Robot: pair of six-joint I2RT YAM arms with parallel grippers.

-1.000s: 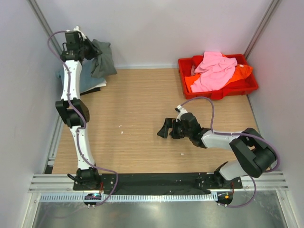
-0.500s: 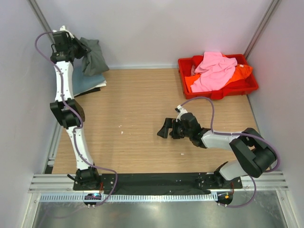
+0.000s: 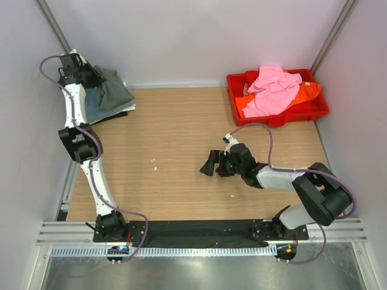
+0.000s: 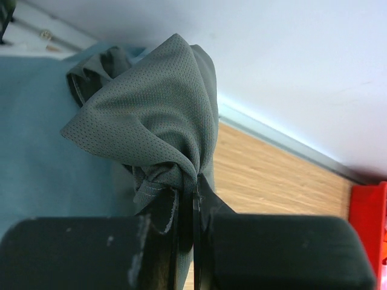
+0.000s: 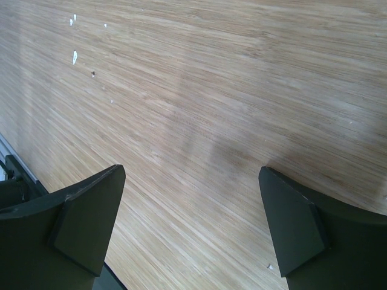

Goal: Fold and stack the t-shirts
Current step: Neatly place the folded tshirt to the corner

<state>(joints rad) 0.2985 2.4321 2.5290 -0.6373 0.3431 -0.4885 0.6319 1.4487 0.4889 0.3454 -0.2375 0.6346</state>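
Left arm: extended to the far left corner of the bench (image 3: 175, 133); the left fingers (image 3: 89, 76) are clamped together on a gathered fold of the dark grey t-shirt (image 3: 116, 87). In the left wrist view the fold is pinched between the two pads, and the dark grey cloth (image 4: 157, 115) bunches upward from the pinch point. The rest of this shirt drapes over the dusty teal t-shirt (image 3: 97, 110), which lies flat in the same corner, against the left wall.

Right arm: low over the middle of the bench; the right fingers (image 3: 210, 164) are spread wide apart and hold nothing; the right wrist view shows only bare wood grain between them.

Red tray (image 3: 320, 110): at the far right corner of the bench; it contains the pink t-shirt (image 3: 272, 90), heaped on top, and the orange t-shirt (image 3: 309, 90), partly covered by the pink one; both are crumpled and unfolded.
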